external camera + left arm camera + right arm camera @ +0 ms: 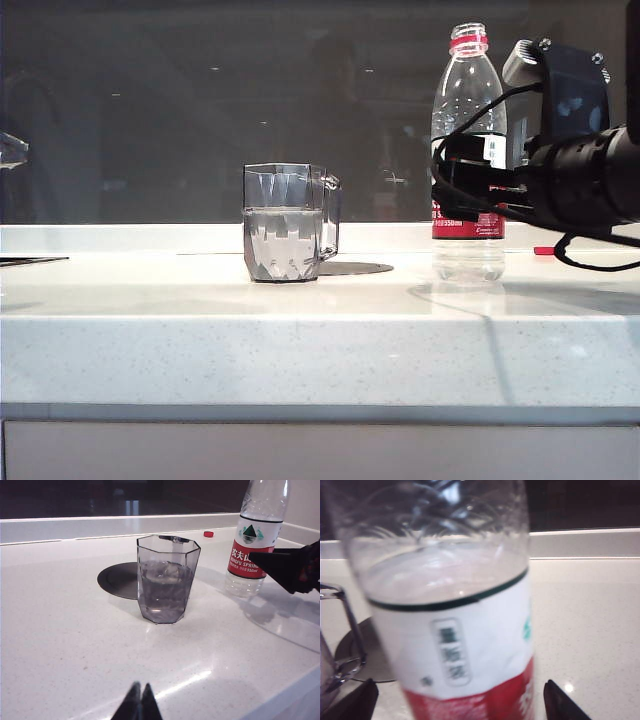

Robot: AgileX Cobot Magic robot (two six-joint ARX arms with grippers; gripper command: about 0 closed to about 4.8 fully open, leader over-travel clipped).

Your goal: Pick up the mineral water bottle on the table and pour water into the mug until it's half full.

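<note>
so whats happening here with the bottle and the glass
The right gripper is open around the tall clear plastic bottle, which stands upright and uncapped on the white speckled counter. The clear faceted glass mug already holds water to about half. The left gripper sits shut, away from both.

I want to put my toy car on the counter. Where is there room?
Lots of bare counter lies left of the mug, and along the front edge. It is crowded on the right: the open right pincer straddles the bottle. The shut left pincer hangs above the near edge.
</note>
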